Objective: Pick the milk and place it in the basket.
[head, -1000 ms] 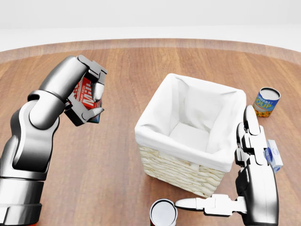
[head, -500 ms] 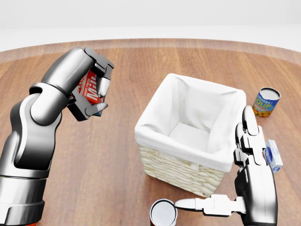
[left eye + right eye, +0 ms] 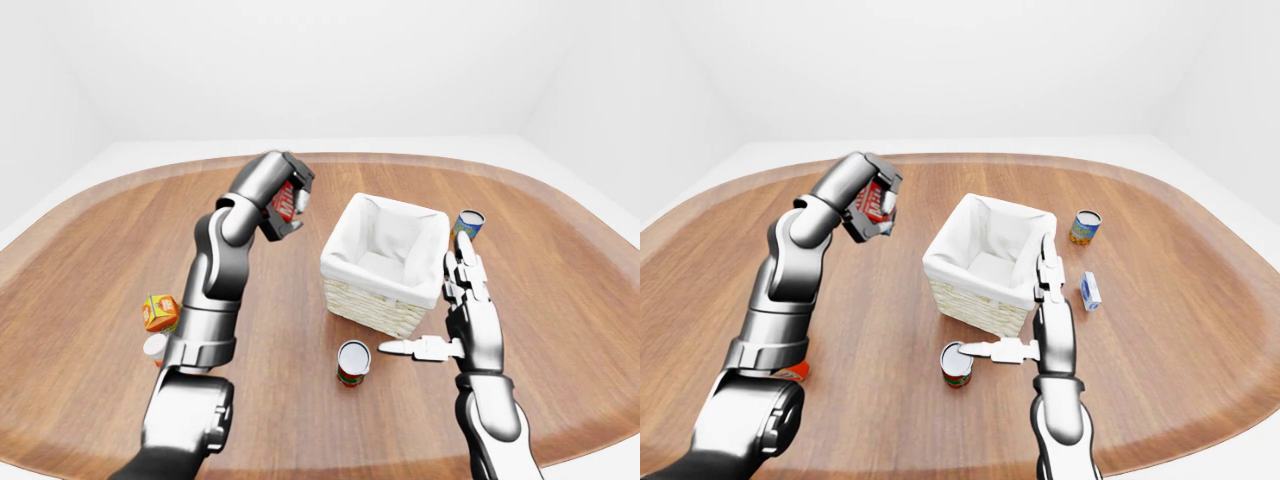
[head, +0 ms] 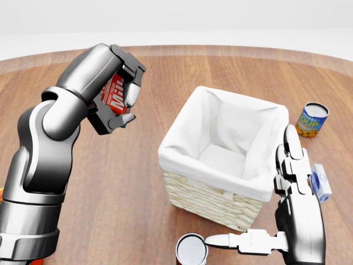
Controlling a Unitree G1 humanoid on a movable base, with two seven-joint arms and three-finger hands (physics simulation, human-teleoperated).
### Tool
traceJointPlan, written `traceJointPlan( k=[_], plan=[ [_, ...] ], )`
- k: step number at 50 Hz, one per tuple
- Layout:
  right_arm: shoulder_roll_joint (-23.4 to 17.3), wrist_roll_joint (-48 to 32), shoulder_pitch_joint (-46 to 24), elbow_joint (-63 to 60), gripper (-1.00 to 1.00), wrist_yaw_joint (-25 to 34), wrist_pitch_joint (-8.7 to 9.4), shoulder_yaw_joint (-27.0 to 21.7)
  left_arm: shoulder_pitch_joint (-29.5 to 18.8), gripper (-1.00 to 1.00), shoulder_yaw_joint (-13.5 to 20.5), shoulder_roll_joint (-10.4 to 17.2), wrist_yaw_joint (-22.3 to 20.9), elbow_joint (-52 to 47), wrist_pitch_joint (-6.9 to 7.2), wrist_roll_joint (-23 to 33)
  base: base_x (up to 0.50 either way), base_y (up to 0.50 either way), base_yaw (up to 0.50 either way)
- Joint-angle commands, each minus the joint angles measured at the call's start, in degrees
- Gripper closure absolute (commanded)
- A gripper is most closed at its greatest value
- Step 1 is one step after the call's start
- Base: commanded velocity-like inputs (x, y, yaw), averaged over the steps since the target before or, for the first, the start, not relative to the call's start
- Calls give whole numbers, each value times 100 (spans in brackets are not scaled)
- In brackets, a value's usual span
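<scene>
While the left hand (image 4: 117,99) is gripping the red milk carton (image 4: 112,95) with its fingers wrapped round it, raised above the wooden table (image 4: 132,182) and well to the left of the basket (image 4: 223,160) in the head view, the job is carrying it rightward over the white-lined opening. To do this well, I judge the carton should be clearing the near rim and sitting over the middle before any release. The right hand (image 4: 295,187) is hanging open, fingers spread, beside the basket's right side near a can (image 4: 191,249), holding nothing.

Bare simulated test room: blank white walls, rounded wooden table (image 3: 300,420), scattered groceries.
</scene>
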Motion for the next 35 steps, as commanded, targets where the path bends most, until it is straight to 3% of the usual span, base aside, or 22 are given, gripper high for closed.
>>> traceJointPlan(
  k=[1, 10, 25, 35],
  plan=[
    [-4, -23, 9, 23, -100, -3, -18, 37, -337, 100, 2, -52, 49, -227, 0, -55, 0, 0, 0],
    [-17, -21, 53, 37, -100, -5, -80, 64, -543, 100, -29, -75, 104, -42, 0, -124, 0, 0, 0],
    [-28, -42, 84, 61, -100, -39, -134, 111, -689, 100, -314, -570, -508, -911, 0, 228, 0, 0, 0],
    [-33, -38, 107, 21, -100, -40, -141, 121, -759, 100, -404, -777, -469, -721, 0, 275, 0, 0, 0]
  ],
)
